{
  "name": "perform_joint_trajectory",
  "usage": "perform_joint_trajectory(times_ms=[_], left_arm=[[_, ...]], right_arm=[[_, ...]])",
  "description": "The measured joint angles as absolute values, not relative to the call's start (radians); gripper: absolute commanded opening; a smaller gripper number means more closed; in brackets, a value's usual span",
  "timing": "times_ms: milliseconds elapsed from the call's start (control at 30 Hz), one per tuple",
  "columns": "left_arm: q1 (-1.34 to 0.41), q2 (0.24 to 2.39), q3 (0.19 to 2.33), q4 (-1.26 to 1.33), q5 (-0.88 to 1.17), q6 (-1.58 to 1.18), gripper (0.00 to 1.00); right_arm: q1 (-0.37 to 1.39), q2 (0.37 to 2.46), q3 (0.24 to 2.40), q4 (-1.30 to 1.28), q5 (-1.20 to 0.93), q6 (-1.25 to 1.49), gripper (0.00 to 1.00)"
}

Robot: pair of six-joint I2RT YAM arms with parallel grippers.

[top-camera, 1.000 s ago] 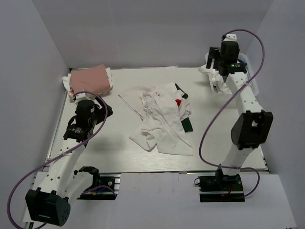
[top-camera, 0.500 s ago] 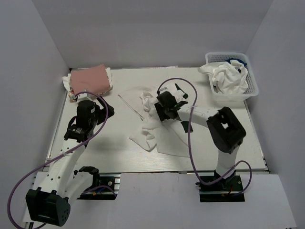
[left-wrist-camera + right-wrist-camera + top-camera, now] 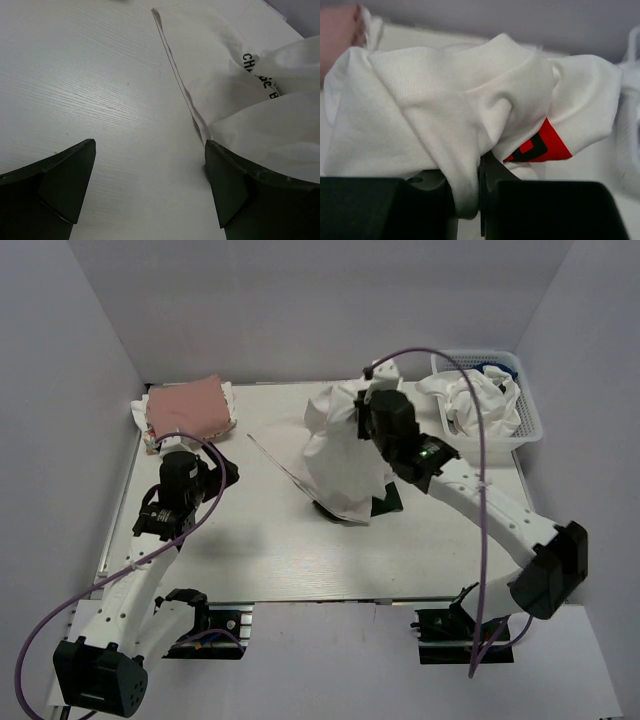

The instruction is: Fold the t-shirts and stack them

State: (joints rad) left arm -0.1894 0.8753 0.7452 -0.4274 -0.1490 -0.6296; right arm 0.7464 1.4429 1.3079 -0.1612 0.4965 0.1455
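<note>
My right gripper is raised over the middle of the table, shut on a bunched fold of a white t-shirt with a red mark. The cloth hangs from it down to the tabletop. In the right wrist view the fold is pinched between the jaws of that gripper, with the red mark beside them. Under the hanging cloth lies a white t-shirt with dark green sleeves; its black lettering shows in the left wrist view. My left gripper is open to its left, with bare table between the fingers of the gripper.
A folded pink t-shirt lies on other folded cloth at the back left corner. A white mesh basket at the back right holds crumpled white cloth and a bit of blue. Grey walls close in the table on three sides.
The right arm swung from the basket to the shirts in the middle, shut on the white one and lifted it. The left arm stayed put.
</note>
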Motion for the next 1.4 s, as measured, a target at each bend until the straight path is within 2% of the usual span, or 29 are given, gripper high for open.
perform_joint_trajectory(times_ms=[200,500,733,933,967,1033,1067,1100,1267,1400], left_arm=[[-0.189,0.897,0.754,-0.442,-0.150,-0.630,1.00],[-0.189,0.980,0.808,-0.463,-0.173,-0.630,1.00],[-0.189,1.119,0.887,-0.469,-0.189,-0.630,1.00],[-0.189,1.287,1.005,-0.473,-0.206,-0.625,1.00],[-0.189,1.320,1.032,-0.472,-0.210,-0.622,1.00],[-0.189,1.374,1.077,-0.469,-0.217,-0.614,1.00],[-0.189,1.401,1.098,-0.467,-0.220,-0.609,1.00],[-0.189,1.430,1.121,-0.466,-0.223,-0.605,1.00],[-0.188,1.604,1.240,-0.458,-0.220,-0.572,1.00],[-0.189,1.770,1.340,-0.462,-0.196,-0.548,1.00]], right_arm=[[0.659,1.418,1.556,-0.128,0.507,0.077,0.00],[0.315,1.686,2.046,-0.178,0.612,-0.012,0.00],[0.013,1.830,2.080,-0.178,0.590,-0.027,0.00],[-0.110,1.953,1.991,-0.168,0.456,-0.022,0.00],[-0.116,1.963,1.949,-0.168,0.433,-0.021,0.03],[-0.119,1.983,1.875,-0.172,0.393,-0.015,0.60],[-0.119,1.994,1.847,-0.185,0.383,-0.010,0.78],[-0.119,2.007,1.834,-0.204,0.378,-0.008,0.90],[-0.108,2.019,1.833,-0.325,0.347,0.002,0.90],[-0.076,1.875,1.747,-0.348,0.280,0.012,0.90]])
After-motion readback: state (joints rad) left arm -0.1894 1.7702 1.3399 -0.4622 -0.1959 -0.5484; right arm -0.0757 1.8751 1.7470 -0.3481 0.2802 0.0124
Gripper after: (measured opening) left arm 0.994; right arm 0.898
